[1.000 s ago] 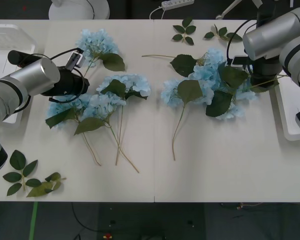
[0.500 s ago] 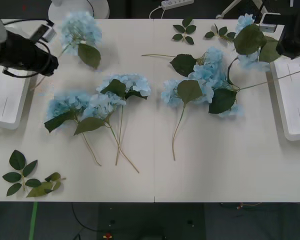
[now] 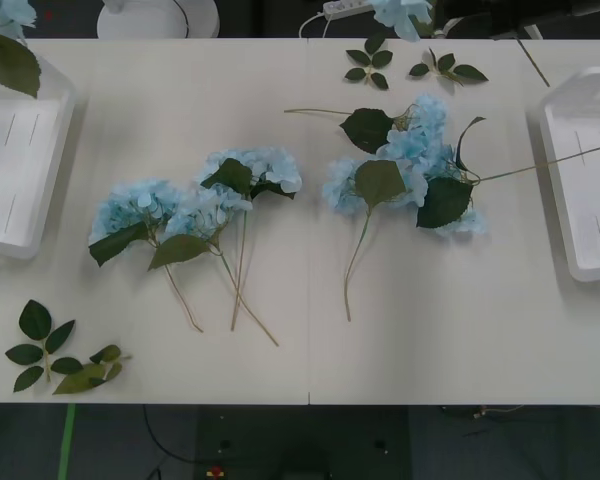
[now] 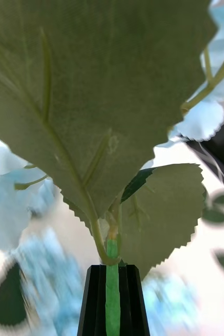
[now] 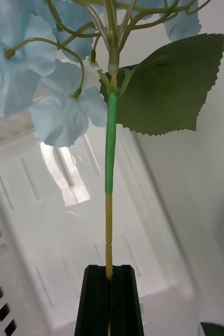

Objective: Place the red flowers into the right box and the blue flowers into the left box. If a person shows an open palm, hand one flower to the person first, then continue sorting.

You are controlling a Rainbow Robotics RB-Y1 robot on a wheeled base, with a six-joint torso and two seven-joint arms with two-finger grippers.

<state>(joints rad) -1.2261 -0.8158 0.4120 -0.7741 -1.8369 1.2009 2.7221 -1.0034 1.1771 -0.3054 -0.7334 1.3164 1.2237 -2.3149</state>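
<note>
Holding blue flowers by stalks: left gripper point(image 5: 110, 294) clamping stem point(image 5: 109, 168) above left box point(image 5: 64, 236); right gripper point(image 4: 112, 299) clamping stem point(image 4: 112, 273), hanging above table. Judging light, top-heavy, floppy; gripping stalks, not blossoms.

Both boxes point(image 3: 15, 170) point(image 3: 585, 190) are lying open from above. Flowers point(image 3: 195, 205) and leaf sprigs point(image 3: 55, 355) are crowding the surface point(image 3: 310, 360) between them; its near strip is lying bare except at the left.
</note>
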